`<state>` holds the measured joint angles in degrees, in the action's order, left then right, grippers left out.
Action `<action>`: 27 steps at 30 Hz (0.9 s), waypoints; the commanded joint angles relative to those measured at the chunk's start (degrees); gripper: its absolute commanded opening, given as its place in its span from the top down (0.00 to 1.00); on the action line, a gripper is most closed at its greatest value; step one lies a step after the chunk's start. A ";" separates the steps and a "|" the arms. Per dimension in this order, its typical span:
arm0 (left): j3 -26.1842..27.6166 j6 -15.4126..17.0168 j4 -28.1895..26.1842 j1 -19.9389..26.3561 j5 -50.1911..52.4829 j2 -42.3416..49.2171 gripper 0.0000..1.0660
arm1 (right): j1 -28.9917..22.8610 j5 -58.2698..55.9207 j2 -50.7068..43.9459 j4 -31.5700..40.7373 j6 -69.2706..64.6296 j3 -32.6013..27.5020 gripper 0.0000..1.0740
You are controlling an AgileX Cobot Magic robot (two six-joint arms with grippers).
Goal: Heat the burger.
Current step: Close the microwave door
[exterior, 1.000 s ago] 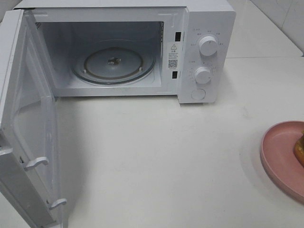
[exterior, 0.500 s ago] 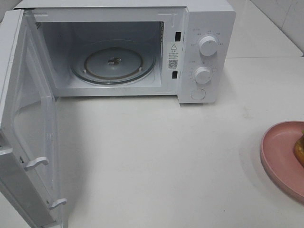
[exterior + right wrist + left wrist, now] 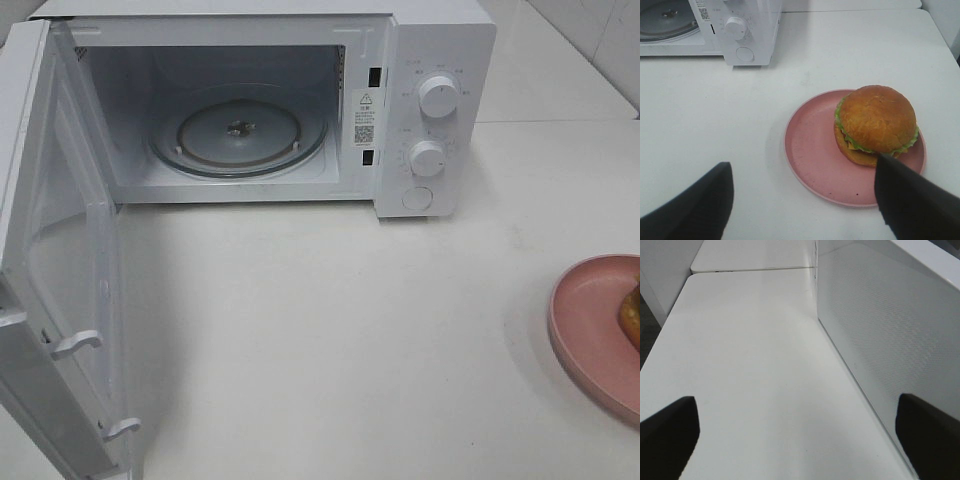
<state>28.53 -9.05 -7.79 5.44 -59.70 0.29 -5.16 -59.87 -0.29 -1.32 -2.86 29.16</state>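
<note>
White box-shaped microwave (image 3: 420,60) sits at top of the overhead view on a white tabletop (image 3: 330,330), w/ its white door (image 3: 55,280) swung fully open toward lower left of the frame. Inside, a round clear glass turntable (image 3: 240,135) lies flat in the cavity, nothing on it. Control panel on the microwave's right side has two white round knobs, upper (image 3: 438,97) and lower (image 3: 427,158), plus a round white button (image 3: 417,198) below them. Round pink plate (image 3: 590,330) is cut off by the right edge of the overhead view, approx mid-to-lower right, well apart from the microwave. Tall round burger w/ glossy golden-brown bun and green lettuce frill (image 3: 875,122) sits on that plate, off-centre toward the plate's far-right side in the right wrist view; only a sliver of it shows at the overhead frame's right edge. Right gripper (image 3: 805,200) hovers above the plate's near rim, black fingers (image 3: 905,200) spread wide, one just in front of the burger, holding nothing. Left gripper (image 3: 800,432) has its dark fingers (image 3: 670,432) spread wide too, empty, over bare tabletop alongside the door's perforated outer face.
</note>
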 commanded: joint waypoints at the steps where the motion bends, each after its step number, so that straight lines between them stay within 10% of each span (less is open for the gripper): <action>1: -0.17 0.06 -0.40 0.11 0.29 1.20 0.06 | 0.40 0.57 -1.43 -0.17 0.46 0.06 0.30; 27: -0.17 0.06 -0.57 0.11 0.29 1.20 0.06 | 0.40 0.57 -1.43 -0.17 0.46 0.06 0.30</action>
<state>28.53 -9.05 -7.79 5.44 -59.70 0.29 -5.16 -59.82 -0.29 -1.32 -2.86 29.16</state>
